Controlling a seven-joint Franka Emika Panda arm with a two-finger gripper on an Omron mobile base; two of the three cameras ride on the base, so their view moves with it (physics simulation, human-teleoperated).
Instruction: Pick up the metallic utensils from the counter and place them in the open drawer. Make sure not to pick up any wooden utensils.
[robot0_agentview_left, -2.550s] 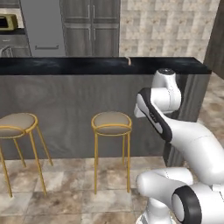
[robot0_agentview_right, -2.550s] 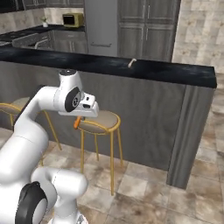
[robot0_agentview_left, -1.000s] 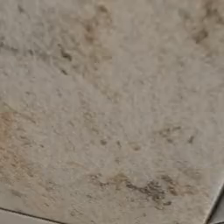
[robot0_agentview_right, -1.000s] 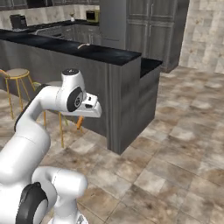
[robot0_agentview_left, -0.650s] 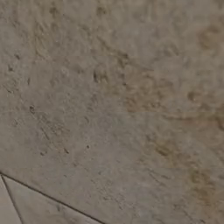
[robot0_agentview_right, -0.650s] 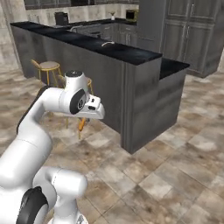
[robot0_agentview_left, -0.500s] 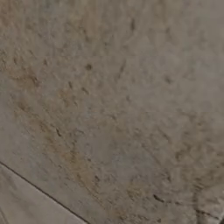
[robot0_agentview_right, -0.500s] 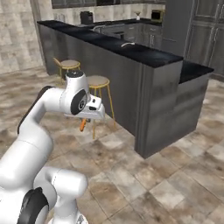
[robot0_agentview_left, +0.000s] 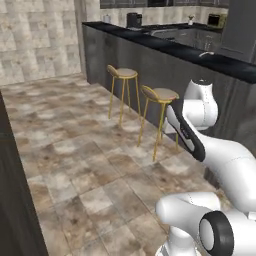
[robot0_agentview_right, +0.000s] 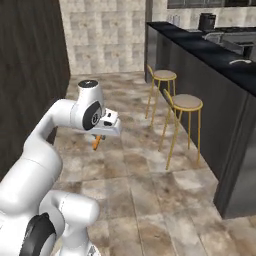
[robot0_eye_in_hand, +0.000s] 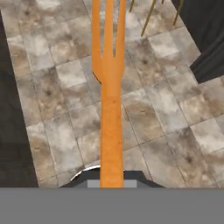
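My gripper (robot0_agentview_right: 101, 134) is shut on a bright orange fork (robot0_agentview_right: 96, 143), one of the metallic utensils, and holds it over the tiled floor. The hand view looks along the fork (robot0_eye_in_hand: 108, 92), its tines pointing away from the hand toward the floor. The counter (robot0_agentview_right: 218, 54) with its glossy black top runs along the right, well away from the gripper; it also runs along the back right in the left base view (robot0_agentview_left: 165, 46). The open drawer and the wooden utensils are out of view.
Two gold-legged stools (robot0_agentview_right: 164, 75) (robot0_agentview_right: 186, 102) stand against the counter's grey front, also seen from the left (robot0_agentview_left: 123, 73) (robot0_agentview_left: 160, 94). A dark wood-grain panel (robot0_agentview_right: 30, 75) rises at the left. Beige tiled floor (robot0_agentview_left: 85, 150) spreads between them.
The whole picture has swung round as the base turned; the counter now lies far to the right. The orange fork stays in the shut gripper.
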